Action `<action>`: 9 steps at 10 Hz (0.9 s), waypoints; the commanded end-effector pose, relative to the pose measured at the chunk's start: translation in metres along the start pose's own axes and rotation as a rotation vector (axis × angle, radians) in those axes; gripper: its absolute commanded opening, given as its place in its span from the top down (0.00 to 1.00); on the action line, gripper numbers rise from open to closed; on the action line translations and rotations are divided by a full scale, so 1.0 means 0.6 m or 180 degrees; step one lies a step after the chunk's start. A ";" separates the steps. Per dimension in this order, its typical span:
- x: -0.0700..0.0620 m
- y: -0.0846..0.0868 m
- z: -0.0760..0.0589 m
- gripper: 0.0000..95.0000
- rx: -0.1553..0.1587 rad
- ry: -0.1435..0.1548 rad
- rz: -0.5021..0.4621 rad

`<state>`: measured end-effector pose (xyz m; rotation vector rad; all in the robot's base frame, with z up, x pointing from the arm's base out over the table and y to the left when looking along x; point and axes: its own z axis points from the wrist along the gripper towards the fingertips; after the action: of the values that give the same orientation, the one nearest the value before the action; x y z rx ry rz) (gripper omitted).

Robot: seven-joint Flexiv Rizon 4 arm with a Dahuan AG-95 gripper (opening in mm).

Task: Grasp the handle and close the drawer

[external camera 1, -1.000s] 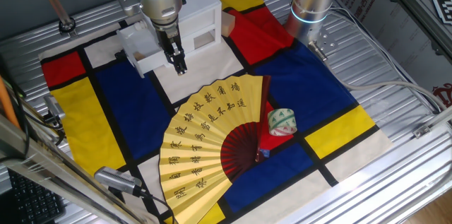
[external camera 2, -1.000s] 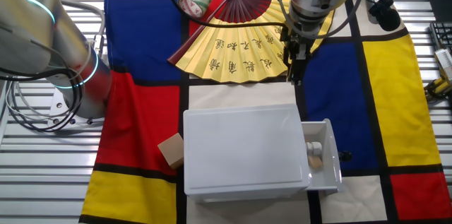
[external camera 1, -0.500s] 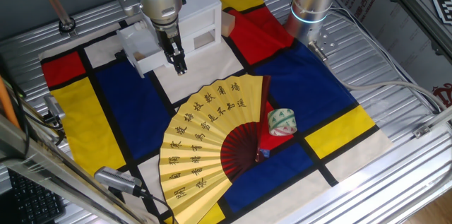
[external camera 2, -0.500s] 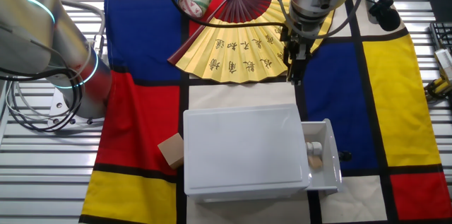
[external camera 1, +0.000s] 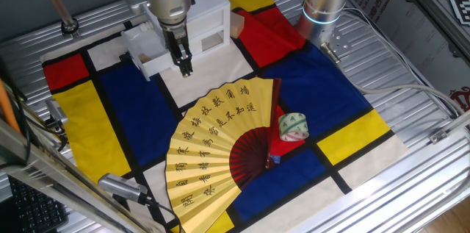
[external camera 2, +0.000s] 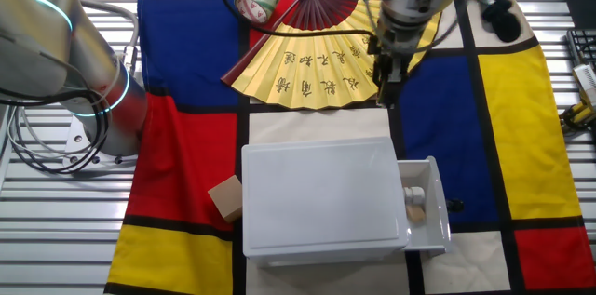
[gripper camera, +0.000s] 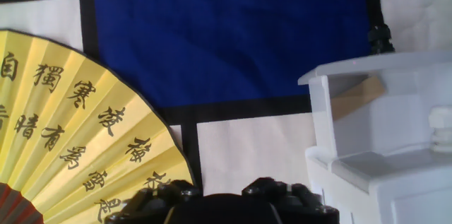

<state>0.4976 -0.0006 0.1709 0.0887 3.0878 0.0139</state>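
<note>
The small white cabinet stands on the checked cloth. Its drawer is pulled out to one side, with a small white cylinder lying in it. The handle shows as a small dark knob on the drawer's front panel, also in the hand view. The drawer also shows in the one fixed view and the hand view. My gripper hangs empty over the white cloth panel between fan and cabinet, apart from the drawer, fingers close together. The hand view shows its two dark fingers at the bottom edge.
A yellow folding fan lies open in front of the cabinet, with a roll of tape beside it. A small tan block sits by the cabinet's far side. A second arm's base stands at the cloth's corner.
My gripper has shifted slightly, a few pixels toward the cabinet. The drawer and the other things have not moved.
</note>
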 end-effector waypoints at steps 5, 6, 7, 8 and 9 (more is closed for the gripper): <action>-0.004 0.001 0.001 1.00 0.0039 0.0020 0.0006; -0.004 0.001 0.001 1.00 0.0035 0.0020 0.0010; -0.004 0.001 0.001 1.00 0.0040 0.0018 0.0015; -0.004 0.001 0.001 1.00 0.0041 0.0018 0.0019; -0.004 0.001 0.001 1.00 0.0044 0.0016 0.0030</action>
<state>0.4999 -0.0001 0.1702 0.1054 3.0925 -0.0085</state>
